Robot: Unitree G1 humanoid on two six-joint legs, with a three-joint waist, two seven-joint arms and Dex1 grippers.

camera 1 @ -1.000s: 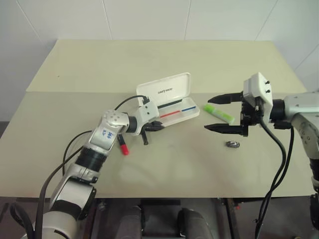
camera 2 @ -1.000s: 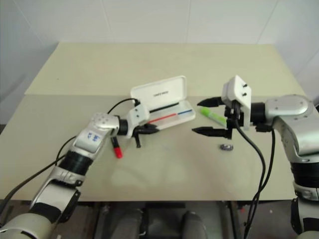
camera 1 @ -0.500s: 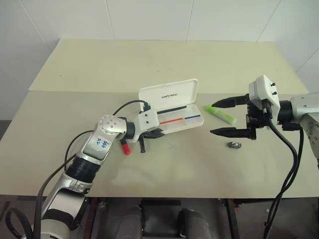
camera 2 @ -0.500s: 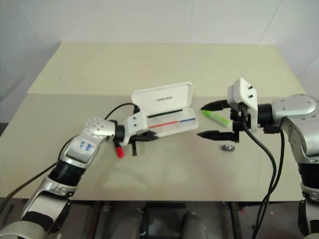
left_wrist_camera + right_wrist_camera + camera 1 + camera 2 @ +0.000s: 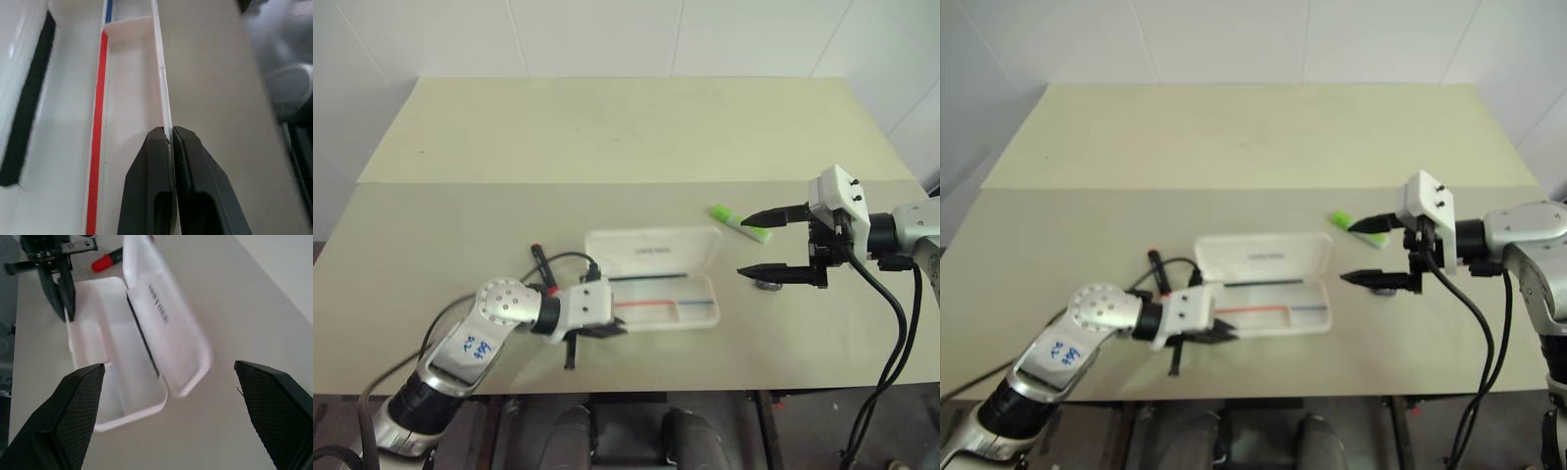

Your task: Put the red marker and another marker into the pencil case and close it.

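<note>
Left wrist view: left pincer [image 5: 170,139] pinches the white, hard-plastic pencil case [image 5: 127,88] wall; right wrist view: right pincer [image 5: 768,243] spread.

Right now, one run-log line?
left tool: shut on pencil case wall | right tool: open, empty | case: open | red marker, green highlighter: on table

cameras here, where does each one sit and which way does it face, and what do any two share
Left eye view: on the head, looking down over the table; both arms show.
Right eye view: its stereo twin, same scene.
Left wrist view: along the left gripper, shut on the pencil case wall.
Right wrist view: along the open right gripper, facing the case.
Shared: both wrist views show the case; the right also shows the left gripper and the red marker.
</note>
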